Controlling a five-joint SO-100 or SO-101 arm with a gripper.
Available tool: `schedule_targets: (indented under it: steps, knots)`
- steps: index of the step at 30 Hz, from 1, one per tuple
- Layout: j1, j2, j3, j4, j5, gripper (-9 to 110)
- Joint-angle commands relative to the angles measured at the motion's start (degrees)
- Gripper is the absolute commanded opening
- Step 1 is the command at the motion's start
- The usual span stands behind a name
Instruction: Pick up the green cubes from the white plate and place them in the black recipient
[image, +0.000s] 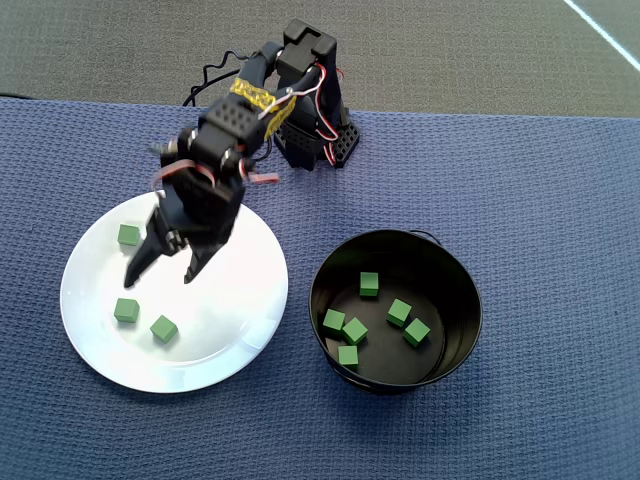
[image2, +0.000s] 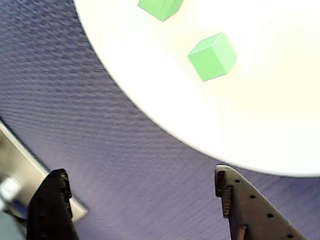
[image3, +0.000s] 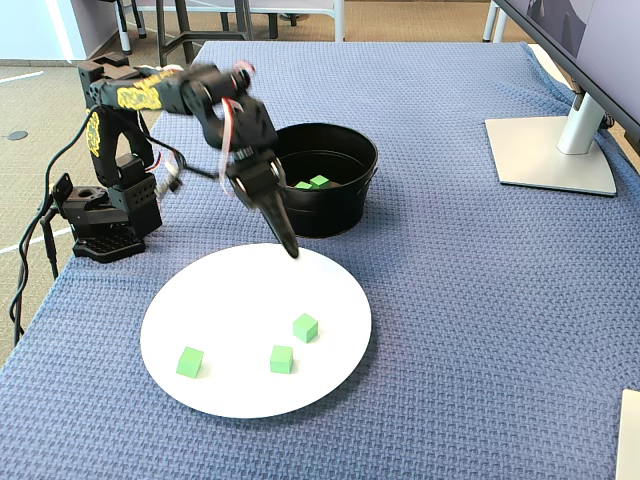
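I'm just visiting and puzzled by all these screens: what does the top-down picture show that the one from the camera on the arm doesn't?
Only the overhead view shows the round black metal pot holding six small green cubes, the arm's base, and a third cube on the plate. Only the wrist view shows a pale strip at the cloth's edge. Both show the large round white plate, two cubes on it, the blue woven cloth and the open gripper.
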Motion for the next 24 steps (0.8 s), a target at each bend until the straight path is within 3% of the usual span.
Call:
schedule_targets:
  steps: [1, 7, 9, 11, 15, 19, 24]
  knots:
    - [-0.2, 2.1, 3.7, -7.6, -12.7, 32]
    - [5.2, 0.2, 9.3, -24.8, -32.2, 22]
    - [7.0, -0.4, 9.6, -28.3, -43.0, 16]
    - [9.3, -1.0, 9.1, -29.6, -43.2, 17]
    - [10.8, -3.3, 6.0, -22.3, -38.3, 20]
    - [7.6, -6.2, 3.3, -9.9, -40.6, 21]
    - [6.1, -14.8, -12.5, 3.2, -41.7, 25]
